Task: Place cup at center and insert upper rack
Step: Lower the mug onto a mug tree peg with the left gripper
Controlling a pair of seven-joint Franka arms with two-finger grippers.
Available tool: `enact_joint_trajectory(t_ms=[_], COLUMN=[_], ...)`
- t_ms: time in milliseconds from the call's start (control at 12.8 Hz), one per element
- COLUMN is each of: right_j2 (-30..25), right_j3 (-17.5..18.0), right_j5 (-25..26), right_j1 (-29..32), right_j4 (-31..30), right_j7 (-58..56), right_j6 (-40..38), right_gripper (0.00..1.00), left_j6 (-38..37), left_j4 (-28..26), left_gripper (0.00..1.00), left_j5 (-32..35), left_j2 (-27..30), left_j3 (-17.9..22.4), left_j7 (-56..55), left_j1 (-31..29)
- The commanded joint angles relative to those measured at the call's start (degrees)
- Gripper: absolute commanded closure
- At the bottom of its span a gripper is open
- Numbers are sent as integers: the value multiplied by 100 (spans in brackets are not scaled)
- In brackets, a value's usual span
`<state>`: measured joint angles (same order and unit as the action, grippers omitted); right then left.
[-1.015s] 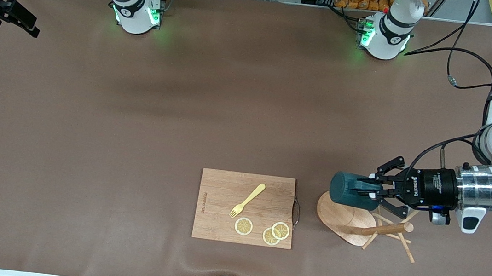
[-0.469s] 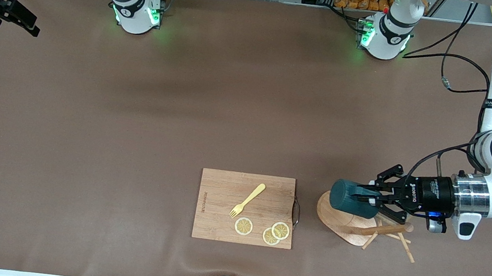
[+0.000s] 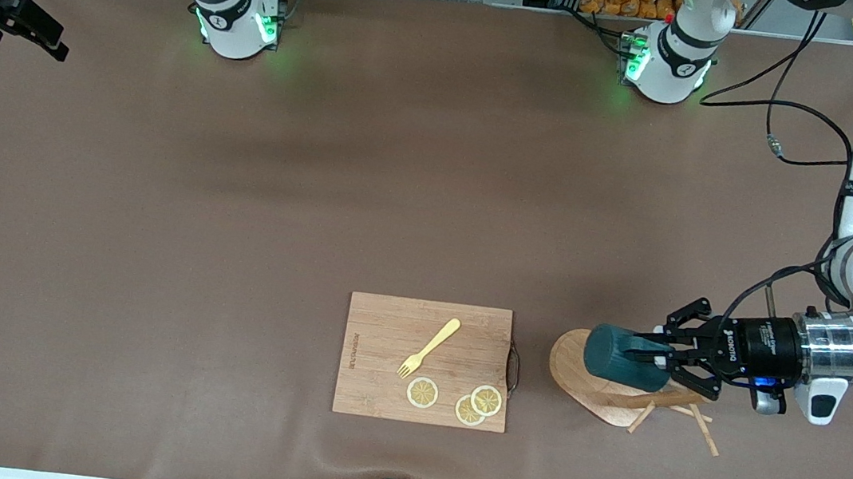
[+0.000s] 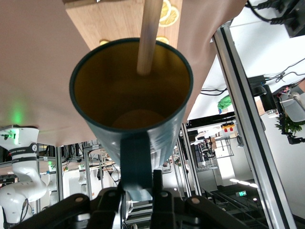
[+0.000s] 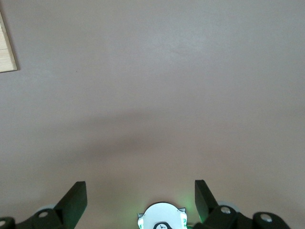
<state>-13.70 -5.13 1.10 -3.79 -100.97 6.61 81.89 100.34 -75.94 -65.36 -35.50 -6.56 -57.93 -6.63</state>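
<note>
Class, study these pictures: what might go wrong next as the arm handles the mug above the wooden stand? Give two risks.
1. The left tool grips the cup only by its handle, so the cup may pivot or slip.
2. The upper rack stands upright under the cup, and its post sits at the cup's mouth; moving the cup could catch the post and drag the rack.

table (image 3: 153, 240) – brown | on it – cutting board (image 3: 382, 347), upper rack (image 3: 580, 373)

Teal cup (image 3: 619, 357), tan inside; pale wooden rack (image 3: 602, 388)
</note>
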Motion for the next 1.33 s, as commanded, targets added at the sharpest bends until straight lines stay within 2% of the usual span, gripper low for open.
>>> enact_joint_trajectory(t_ms=[0, 312, 1249], right_j2=[-54, -54, -54], right_j3=[56, 56, 65], right_j5=[-13, -13, -13], right_j1=[89, 89, 80], right_j4=[52, 52, 52], right_j7=[16, 16, 16], right_j6=[-68, -77, -59], right_gripper=[0, 0, 0], left_j6=[-67, -67, -67], left_j4=[61, 53, 44], left_gripper=[100, 100, 100], left_j5=[-161, -635, -802], left_j2=[-132, -290, -545], left_j3=[-74, -65, -56], left_j7=[273, 528, 950], left_j1=[-137, -286, -418])
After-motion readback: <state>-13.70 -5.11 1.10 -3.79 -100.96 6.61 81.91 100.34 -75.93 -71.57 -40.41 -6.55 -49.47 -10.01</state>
